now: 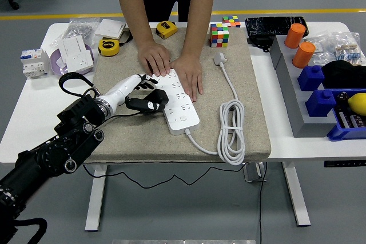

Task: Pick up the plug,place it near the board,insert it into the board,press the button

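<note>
Left hand (139, 87) letting go of black plug (150, 104) at power strip (177, 102) edge. Risk: prongs tilted, missing holes; strip steadied by person's hands (171, 64).

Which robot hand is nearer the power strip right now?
Left. The left hand is at the power strip's left edge, letting go of a black plug against it. The right hand isn't in view. A person's hands press on the strip's far end.
</note>
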You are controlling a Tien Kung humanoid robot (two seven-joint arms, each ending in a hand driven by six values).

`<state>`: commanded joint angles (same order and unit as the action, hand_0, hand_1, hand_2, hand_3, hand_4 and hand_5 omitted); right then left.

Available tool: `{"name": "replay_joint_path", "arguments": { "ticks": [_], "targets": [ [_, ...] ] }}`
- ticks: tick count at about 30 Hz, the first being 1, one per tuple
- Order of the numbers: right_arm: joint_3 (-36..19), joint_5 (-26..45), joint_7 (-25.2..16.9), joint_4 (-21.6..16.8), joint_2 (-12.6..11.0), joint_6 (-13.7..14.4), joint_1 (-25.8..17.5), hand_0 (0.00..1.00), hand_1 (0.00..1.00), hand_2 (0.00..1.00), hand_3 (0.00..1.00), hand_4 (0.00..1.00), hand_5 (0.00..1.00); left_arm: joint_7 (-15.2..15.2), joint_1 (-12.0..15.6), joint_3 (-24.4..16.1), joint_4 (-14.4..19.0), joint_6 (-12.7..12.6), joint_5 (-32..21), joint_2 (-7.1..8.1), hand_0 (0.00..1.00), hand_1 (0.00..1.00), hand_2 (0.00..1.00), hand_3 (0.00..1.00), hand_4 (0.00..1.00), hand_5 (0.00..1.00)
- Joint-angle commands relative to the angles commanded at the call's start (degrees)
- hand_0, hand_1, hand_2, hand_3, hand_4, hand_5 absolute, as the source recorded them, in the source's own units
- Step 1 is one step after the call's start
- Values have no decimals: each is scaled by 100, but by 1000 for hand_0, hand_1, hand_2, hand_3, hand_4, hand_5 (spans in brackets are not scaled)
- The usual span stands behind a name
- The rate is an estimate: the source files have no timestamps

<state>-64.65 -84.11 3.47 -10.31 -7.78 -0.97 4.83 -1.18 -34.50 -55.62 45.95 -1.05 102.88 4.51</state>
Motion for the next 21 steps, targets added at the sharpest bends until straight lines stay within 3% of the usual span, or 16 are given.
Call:
{"name": "replay_joint_path", "arguments": {
  "ticks": [7, 8, 10, 13, 14, 17, 21],
  "targets": [
    [-20, -4, 5, 0, 1, 1, 4, 805, 717, 693, 608, 894, 569, 45, 61, -179, 288, 169, -20, 39, 877, 873, 813, 821, 998, 509],
    [-19, 1, 6, 0, 2, 3, 5, 806, 717, 693, 608, 894, 563, 50, 94, -250, 367, 195, -45, 40, 905, 912, 834, 838, 998, 774],
    [-9, 18, 7, 0, 5, 10, 9, 806, 717, 693, 608, 894, 563, 58, 185, -424, 552, 206, -212, 25, 905, 912, 834, 838, 998, 774],
    [1, 31, 14, 0, 15, 19, 16, 806, 717, 693, 608, 894, 563, -160, 499, -837, 1016, -206, -823, -87, 905, 912, 834, 838, 998, 774],
    [5, 37, 14, 0, 19, 21, 15, 807, 717, 693, 608, 892, 563, -227, 611, -963, 1194, -383, -1079, -130, 889, 937, 907, 897, 998, 998],
    [-34, 0, 26, 0, 31, 22, 0, 807, 717, 693, 608, 892, 563, -440, 1063, -1289, 1834, -988, -1782, -309, 889, 937, 907, 897, 998, 998],
    [-57, -16, 28, 0, 38, 26, -10, 807, 717, 693, 608, 892, 562, -676, 1661, -1296, 2715, -1726, -2750, -397, 942, 965, 945, 917, 998, 998]
  ]
}}
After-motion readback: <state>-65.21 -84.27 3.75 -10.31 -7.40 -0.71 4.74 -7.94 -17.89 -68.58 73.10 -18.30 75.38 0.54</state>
